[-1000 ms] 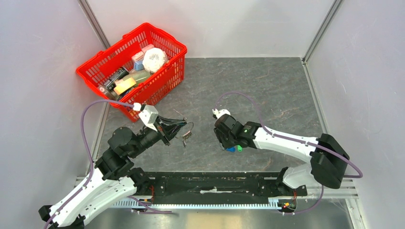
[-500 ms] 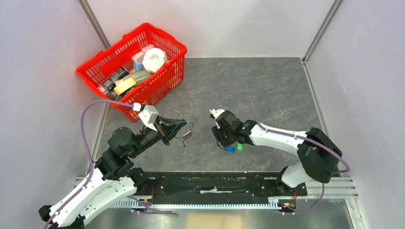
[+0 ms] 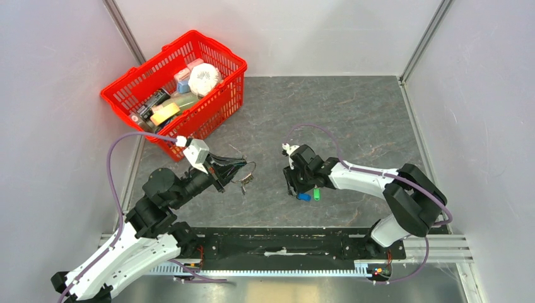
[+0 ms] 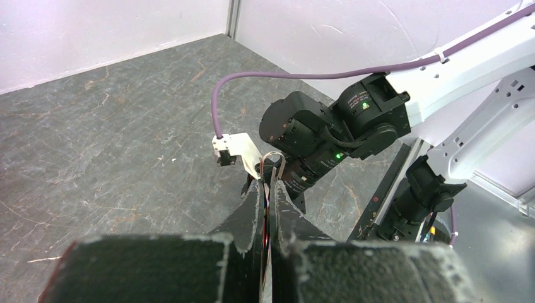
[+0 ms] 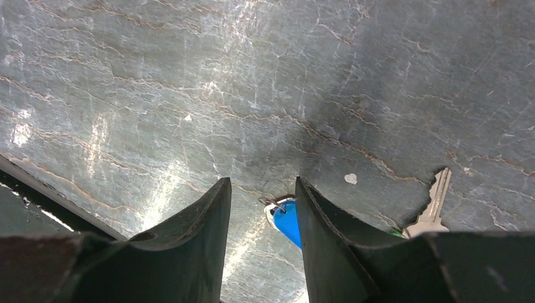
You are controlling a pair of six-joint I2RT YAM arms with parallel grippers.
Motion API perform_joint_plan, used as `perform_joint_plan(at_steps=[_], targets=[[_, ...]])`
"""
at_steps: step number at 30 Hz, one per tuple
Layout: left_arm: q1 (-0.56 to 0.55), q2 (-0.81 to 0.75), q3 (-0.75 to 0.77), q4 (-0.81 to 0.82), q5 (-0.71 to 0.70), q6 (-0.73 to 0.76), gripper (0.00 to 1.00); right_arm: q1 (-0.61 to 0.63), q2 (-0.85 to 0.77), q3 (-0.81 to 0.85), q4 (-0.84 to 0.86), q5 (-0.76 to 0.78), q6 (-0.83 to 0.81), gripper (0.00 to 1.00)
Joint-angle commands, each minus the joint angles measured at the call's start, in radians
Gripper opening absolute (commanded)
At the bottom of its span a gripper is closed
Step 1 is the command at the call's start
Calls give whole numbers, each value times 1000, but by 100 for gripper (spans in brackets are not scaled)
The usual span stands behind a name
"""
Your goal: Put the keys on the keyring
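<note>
The left gripper [image 4: 267, 188] is squeezed shut on the keyring [image 4: 272, 159]. The thin wire loop sticks up from between its two fingers. Seen from above, the ring is held up over the grey table [image 3: 353, 120], a bit left of the middle. A few small silver keys [image 3: 245, 183] hang down from it. The right gripper [image 5: 262, 189] is down low over the table, off to the right of the ring and well apart from it. Its jaws are spread apart and hold nothing. A blue key [image 5: 287, 218] lies flat on the table right at the gap between the two fingers, close to one of them. I cannot tell if that finger touches it. The blue key has a tiny wire loop on its head. A green key [image 3: 316, 194] lies just beside the blue one. In the right wrist view a plain silver key [image 5: 434, 203] lies a little farther off on the same side, flat on the table. A red basket [image 3: 208, 113] full of things sits in the far left corner, close beside the left arm.
</note>
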Motion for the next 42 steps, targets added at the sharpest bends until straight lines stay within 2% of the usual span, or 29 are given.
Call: perform_joint_plan(at_steps=[1, 13, 26, 42], targets=[[1, 0, 25, 25, -4, 5, 2, -10, -26, -18, 25, -32, 31, 49], [1, 1, 20, 28, 2, -3, 2, -20, -83, -62, 14, -47, 73, 42], [1, -1, 16, 31, 2, -5, 2, -20, -176, -74, -38, -11, 88, 44], [1, 2, 15, 32, 7, -8, 2, -19, -122, -75, -38, -67, 77, 41]])
